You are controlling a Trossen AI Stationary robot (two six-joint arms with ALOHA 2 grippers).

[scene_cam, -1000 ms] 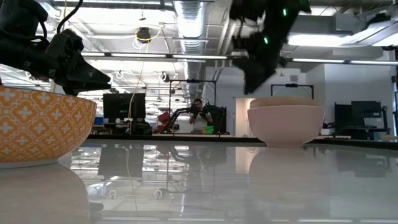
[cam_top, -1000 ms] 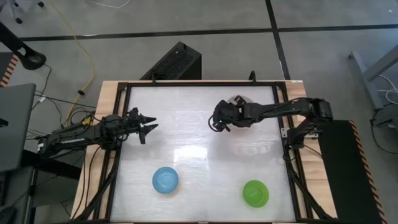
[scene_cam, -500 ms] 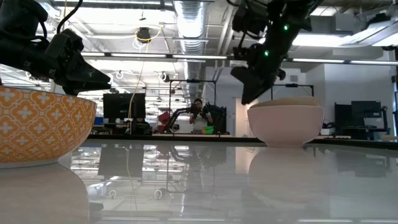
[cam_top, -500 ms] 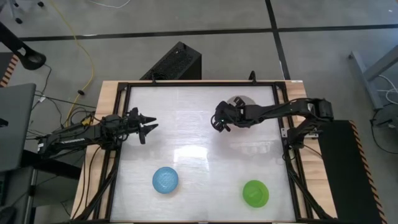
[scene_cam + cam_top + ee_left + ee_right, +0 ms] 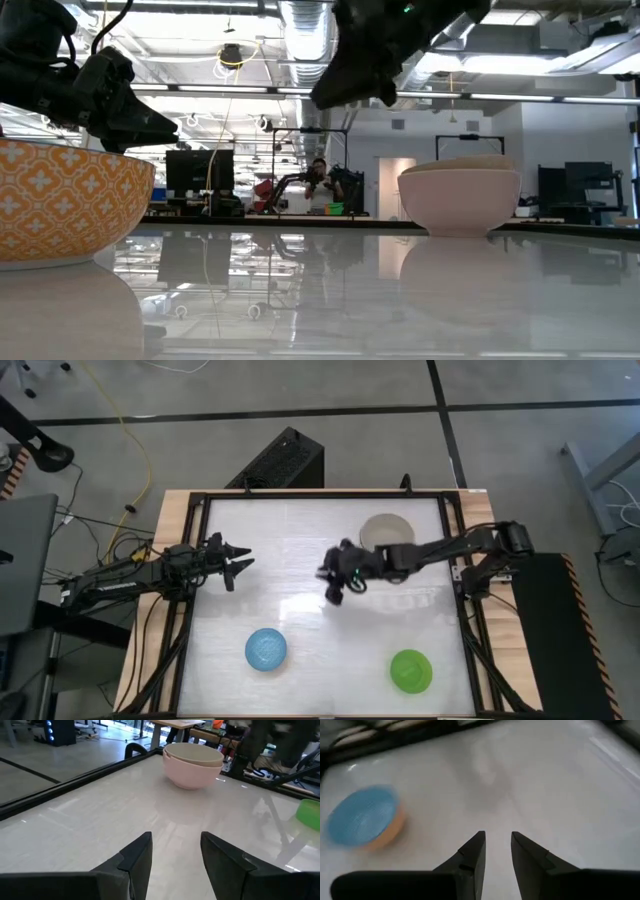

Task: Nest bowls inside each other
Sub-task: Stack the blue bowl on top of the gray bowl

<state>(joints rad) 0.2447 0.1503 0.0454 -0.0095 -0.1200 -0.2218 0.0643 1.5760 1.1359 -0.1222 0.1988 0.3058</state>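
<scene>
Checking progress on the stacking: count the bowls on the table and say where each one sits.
4 visible. A beige bowl sits nested in a pink bowl at the table's far edge, right of center. The blue bowl is near-left, the green bowl near-right. Another could be hidden inside the stack.

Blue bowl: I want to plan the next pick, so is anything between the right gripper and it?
Nothing visible. The right gripper hangs over the middle of the table with jaws apart and empty, and only bare table lies between it and the blue bowl. The left gripper waits at the table's left side.
</scene>
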